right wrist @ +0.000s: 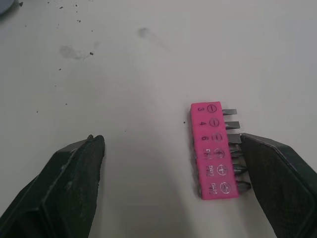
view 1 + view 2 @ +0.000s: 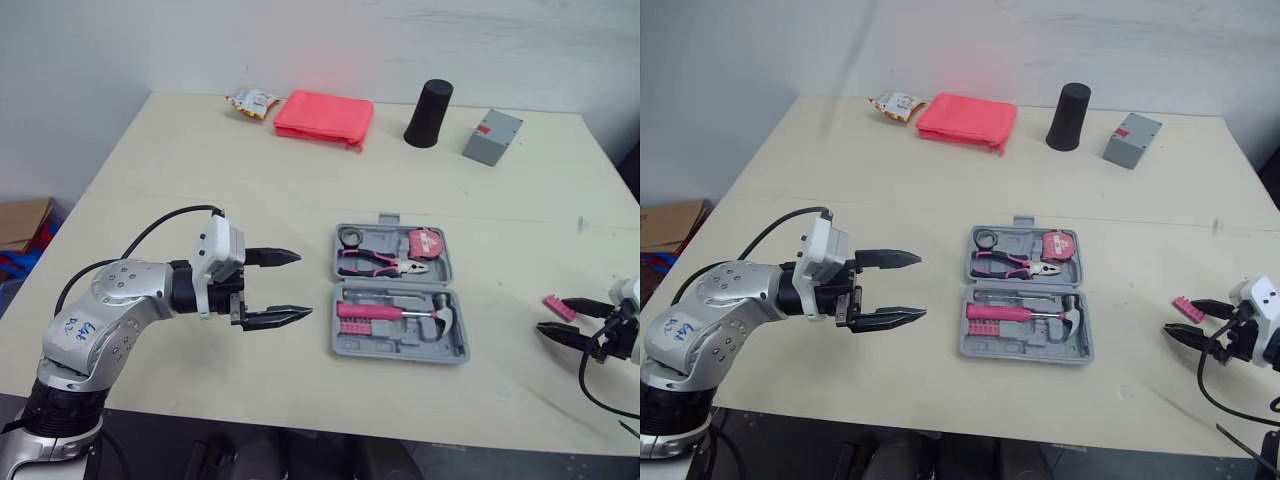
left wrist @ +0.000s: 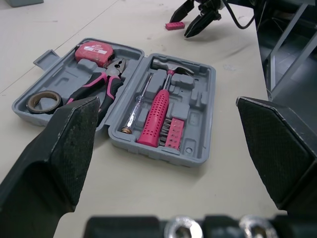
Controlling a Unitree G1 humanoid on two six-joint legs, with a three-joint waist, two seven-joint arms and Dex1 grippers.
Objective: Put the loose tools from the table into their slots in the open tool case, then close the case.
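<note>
R hand (image 2: pixel 556 314) partly cut by edge

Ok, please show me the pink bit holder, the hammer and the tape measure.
pink bit holder (image 1: pixel 212 151): right wrist view, middle of its pink block.
hammer (image 3: pixel 157 116): left wrist view, on its pink grip.
tape measure (image 2: pixel 428 243): left eye view, on its pink top face.

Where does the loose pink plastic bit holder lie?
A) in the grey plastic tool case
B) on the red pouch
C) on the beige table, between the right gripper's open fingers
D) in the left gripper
C: the right wrist view shows the pink plastic bit holder flat on the beige table, between the spread fingers of the right gripper.
</note>
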